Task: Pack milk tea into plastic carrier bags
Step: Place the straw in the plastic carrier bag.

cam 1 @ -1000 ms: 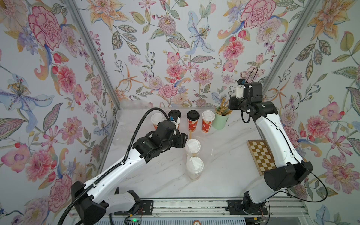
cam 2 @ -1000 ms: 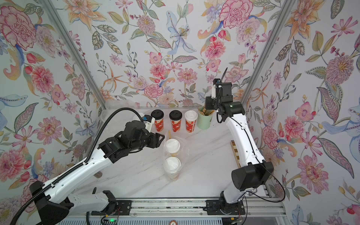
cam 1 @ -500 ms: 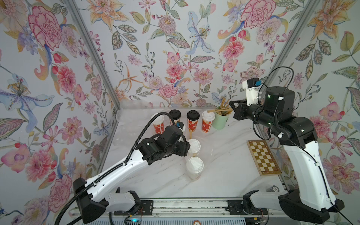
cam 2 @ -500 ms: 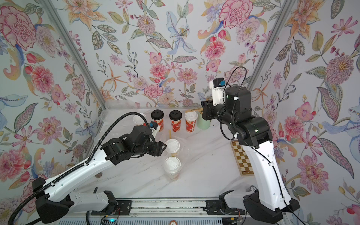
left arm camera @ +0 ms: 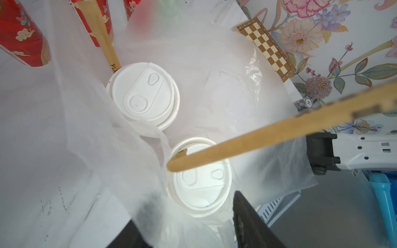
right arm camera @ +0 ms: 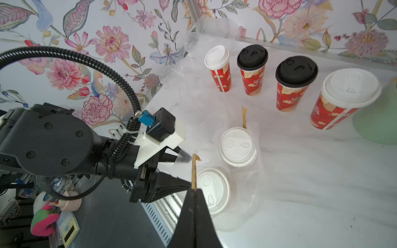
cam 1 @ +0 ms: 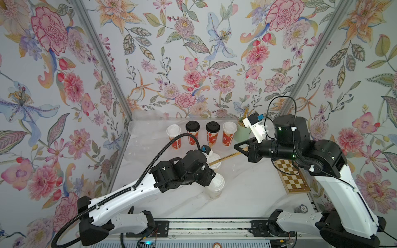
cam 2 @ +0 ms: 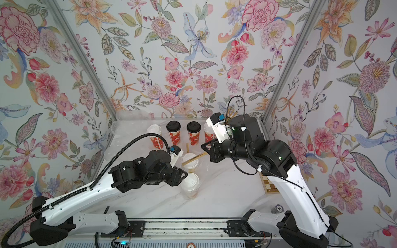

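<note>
The two clear plastic milk tea cups with white lids (left arm camera: 146, 96) stand upright side by side at the middle of the white marble table (cam 1: 247, 193). Both are inside one thin transparent carrier bag (left arm camera: 247, 85), whose crinkled film rises around them. A tan paper-wrapped straw (left arm camera: 107, 47) leans inside the bag against the farther cup. The left gripper (right arm camera: 189, 171) sits at the bag's mouth beside the nearer cup, jaws partly apart, with film draped over one finger; whether that film is pinched or only hooked is hard to tell. The right gripper (right arm camera: 194, 193) is clamped tight on a second tan wrapped straw (cam 1: 225, 157). This straw juts out above the farther lid, its free end close to the left fingers, and in the left wrist view it crosses the nearer lid. In both top views the left arm's wrist covers part of both cups. Behind the bag a row of four red-orange printed cups (cam 1: 212, 133) stands along the back wall, the outer two white-lidded and the inner two black-lidded. A mint-green cup of brown straws (cam 1: 242, 133) is just beside the row. A brown-and-cream chequered board (cam 1: 292, 176) lies at the table's right edge, partly under the right arm, with a small blue-and-white round chip (cam 1: 300, 208) nearer the front. Crumpled clear spare bags (cam 1: 148, 116) fill the back left corner.
</note>
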`<state>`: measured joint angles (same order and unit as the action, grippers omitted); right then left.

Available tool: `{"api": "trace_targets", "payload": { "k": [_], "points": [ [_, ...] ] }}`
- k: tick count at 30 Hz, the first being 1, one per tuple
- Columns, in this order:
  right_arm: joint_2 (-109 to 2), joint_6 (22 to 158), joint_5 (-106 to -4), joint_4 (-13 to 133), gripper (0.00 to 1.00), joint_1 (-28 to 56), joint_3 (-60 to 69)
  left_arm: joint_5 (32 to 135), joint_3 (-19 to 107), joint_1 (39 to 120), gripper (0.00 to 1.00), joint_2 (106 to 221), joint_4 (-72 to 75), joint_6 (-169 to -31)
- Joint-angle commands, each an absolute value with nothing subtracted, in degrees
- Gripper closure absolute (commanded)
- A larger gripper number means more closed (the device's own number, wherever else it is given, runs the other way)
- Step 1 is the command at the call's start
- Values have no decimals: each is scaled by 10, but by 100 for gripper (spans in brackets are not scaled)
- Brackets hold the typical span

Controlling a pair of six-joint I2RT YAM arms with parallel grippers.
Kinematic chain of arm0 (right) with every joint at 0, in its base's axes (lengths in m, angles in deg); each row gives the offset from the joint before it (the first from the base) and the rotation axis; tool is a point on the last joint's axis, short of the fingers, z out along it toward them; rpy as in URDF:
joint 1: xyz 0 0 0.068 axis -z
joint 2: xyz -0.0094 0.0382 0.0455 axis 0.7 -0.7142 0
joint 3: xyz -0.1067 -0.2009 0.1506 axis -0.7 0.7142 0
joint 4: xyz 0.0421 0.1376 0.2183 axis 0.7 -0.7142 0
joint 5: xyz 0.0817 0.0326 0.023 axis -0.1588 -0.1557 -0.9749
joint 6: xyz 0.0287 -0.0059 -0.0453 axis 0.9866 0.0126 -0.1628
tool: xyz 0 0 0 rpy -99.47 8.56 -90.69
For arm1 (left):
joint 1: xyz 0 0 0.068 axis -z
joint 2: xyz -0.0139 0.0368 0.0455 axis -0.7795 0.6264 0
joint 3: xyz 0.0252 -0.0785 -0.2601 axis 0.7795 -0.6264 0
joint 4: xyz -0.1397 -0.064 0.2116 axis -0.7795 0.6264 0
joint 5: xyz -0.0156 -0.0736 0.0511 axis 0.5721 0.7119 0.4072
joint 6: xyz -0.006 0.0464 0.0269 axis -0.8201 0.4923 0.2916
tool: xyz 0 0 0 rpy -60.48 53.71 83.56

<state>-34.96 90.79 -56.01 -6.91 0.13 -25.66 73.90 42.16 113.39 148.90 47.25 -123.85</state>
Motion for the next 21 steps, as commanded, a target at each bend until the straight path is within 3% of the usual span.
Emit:
{"api": "trace_targets", "payload": {
  "k": [1,13,21],
  "points": [
    [-334,931,-540,-107,100,-17,-240,733,406,1150,49,1477,485,-1255],
    [-332,951,-536,-147,100,-87,-216,748,394,1165,86,1459,457,-1265],
    [-343,955,-517,-157,100,-115,-198,768,388,1165,92,1458,426,-1265]
  ]
}}
